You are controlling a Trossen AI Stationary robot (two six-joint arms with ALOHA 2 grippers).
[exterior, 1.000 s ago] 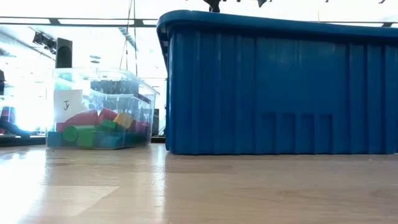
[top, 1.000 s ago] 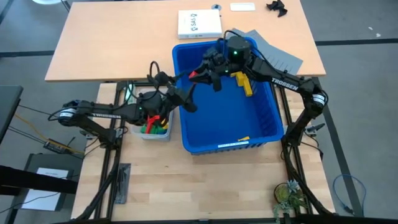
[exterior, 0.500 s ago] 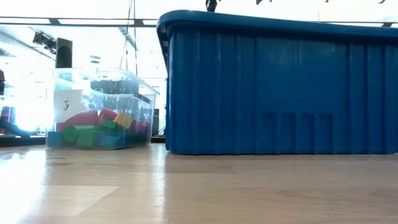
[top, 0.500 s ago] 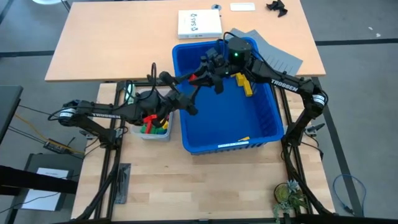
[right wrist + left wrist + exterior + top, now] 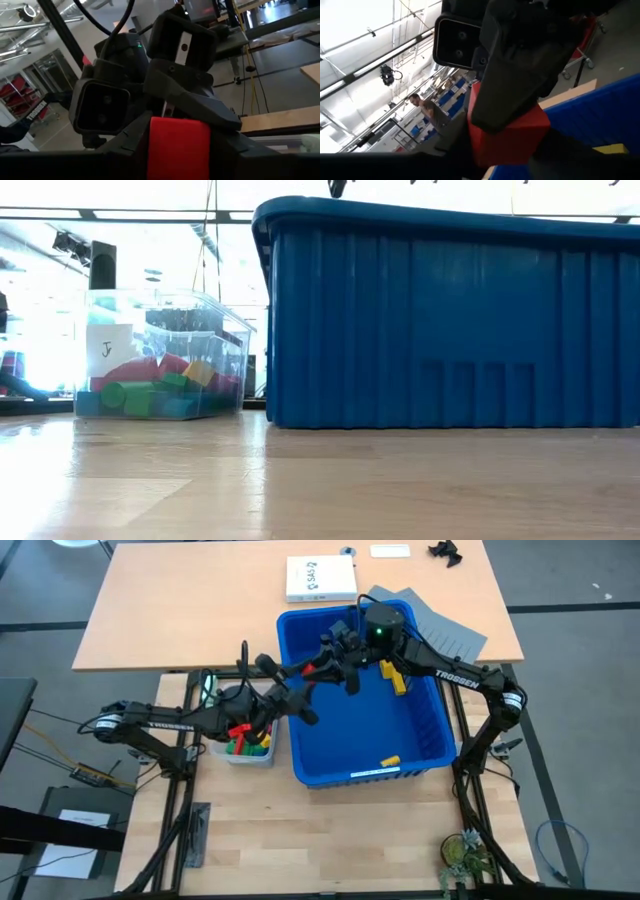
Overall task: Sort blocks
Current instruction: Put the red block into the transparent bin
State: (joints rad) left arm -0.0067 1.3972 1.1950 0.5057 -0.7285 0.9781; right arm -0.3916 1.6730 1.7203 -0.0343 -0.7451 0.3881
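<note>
Presently catalogued, high view: large blue bin [image 5: 420,730] on the light wooden surface [image 5: 330,830], small clear tub [image 5: 243,745] just beside its left wall.

Red block [image 5: 311,667]: held in mid-air above the bin's rear left corner, between both hands. In the right wrist view, seen as a red face [image 5: 179,146] pinched between that arm's own dark fingers, with the other arm's hand pressed against it from the far side. In the left wrist view, seen as a red cube [image 5: 507,135] partly covered by the opposite hand.

Right hand [image 5: 322,664]: reaching in over the bin's right side, closed narrowly on the red block.

Left hand [image 5: 303,680]: extended from the tub side over the bin's left rim, fingers partly open around the same block; firm clamping cannot be told.

Remaining blocks: yellow pieces inside the bin, one long near the rear right [image 5: 392,675], one small near the front wall [image 5: 390,760]; red, green, yellow and blue pieces heaped in the tub [image 5: 165,388].

Beyond the bin: white box [image 5: 320,578], grey sheets [image 5: 450,632].
</note>
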